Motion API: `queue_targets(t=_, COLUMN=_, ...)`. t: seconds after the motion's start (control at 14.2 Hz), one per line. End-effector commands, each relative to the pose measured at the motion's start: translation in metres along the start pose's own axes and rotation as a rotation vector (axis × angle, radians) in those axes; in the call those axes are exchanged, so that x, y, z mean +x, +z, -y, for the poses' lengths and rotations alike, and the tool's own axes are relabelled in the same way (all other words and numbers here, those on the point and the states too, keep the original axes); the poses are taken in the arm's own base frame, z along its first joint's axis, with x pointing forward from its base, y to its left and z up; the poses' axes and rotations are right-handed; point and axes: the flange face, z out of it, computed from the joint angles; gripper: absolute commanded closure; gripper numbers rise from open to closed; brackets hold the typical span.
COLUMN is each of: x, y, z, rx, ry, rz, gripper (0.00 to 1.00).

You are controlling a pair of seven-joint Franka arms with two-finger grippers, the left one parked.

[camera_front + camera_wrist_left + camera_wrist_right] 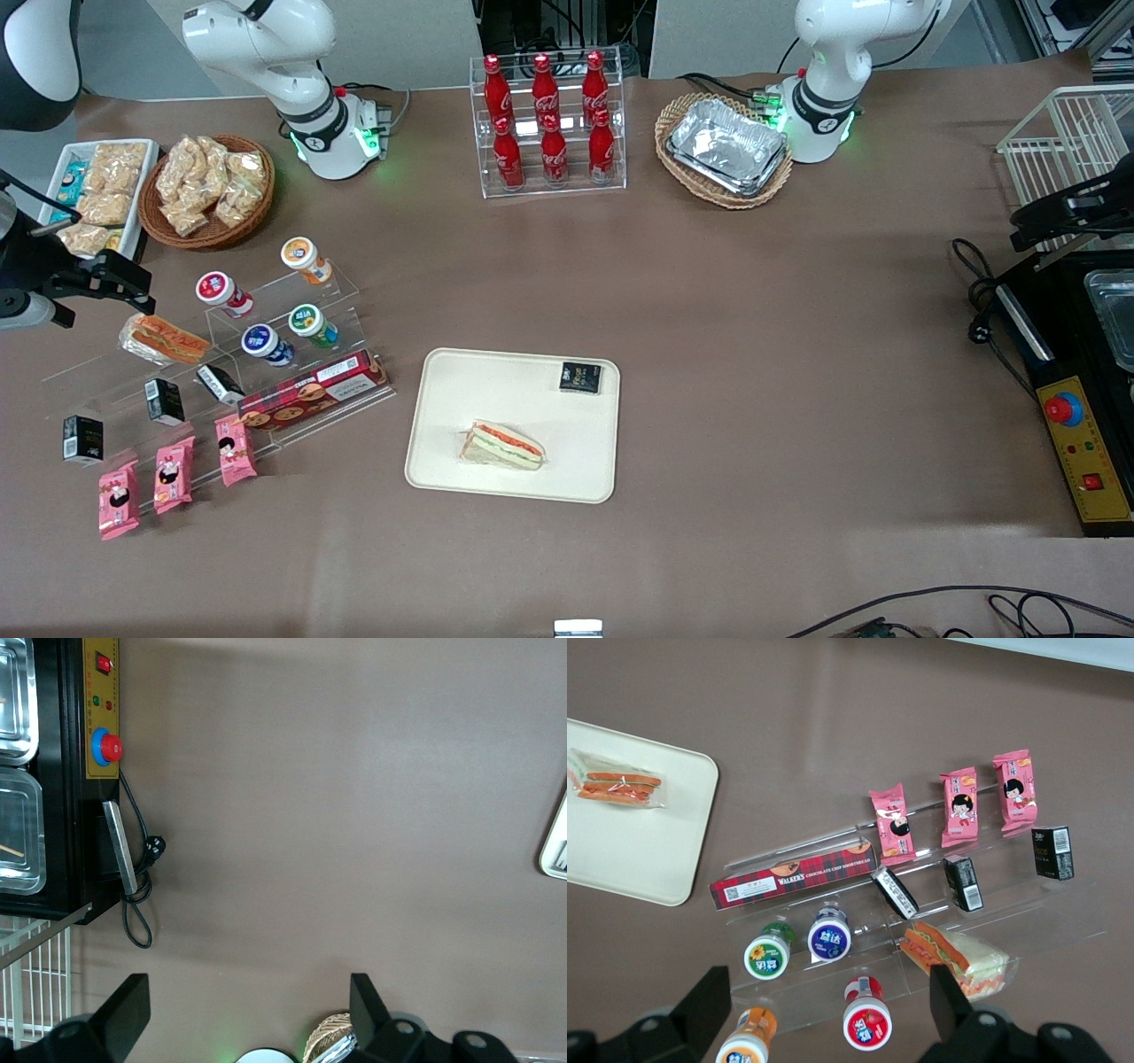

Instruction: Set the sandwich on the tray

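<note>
On the tray (576, 425) lies the sandwich (501, 446), a small black packet (580, 377) nearby. Gripper (824, 1010) hangs above the snack shelf (939, 930), fingers wide, empty.

Lab mock-up of a snack shop: brown-covered table (709, 292) w/ acrylic display steps (292, 310), cola bottle rack (547, 124), snack baskets (208, 190); robot arm bases (332, 133), e-stop control box (1076, 434), loose cables (979, 292).

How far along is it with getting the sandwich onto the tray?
Looks done: the sandwich lies flat on the tray, beside a small black packet. The gripper is open, holding nothing, above the snack shelves. Nothing visible remains.
</note>
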Motion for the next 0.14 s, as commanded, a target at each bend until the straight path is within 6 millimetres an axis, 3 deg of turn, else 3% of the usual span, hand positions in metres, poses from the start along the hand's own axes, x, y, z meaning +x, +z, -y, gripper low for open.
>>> queue_targets(t=0.0, x=-0.0013, y=-0.0007, z=0.0019, rx=0.009, ry=0.005, rz=-0.013, gripper=0.00)
queue_targets(t=0.07, x=-0.0015, y=0.0011, z=-0.0001, rx=0.014, ry=0.007, rz=-0.009, gripper=0.00)
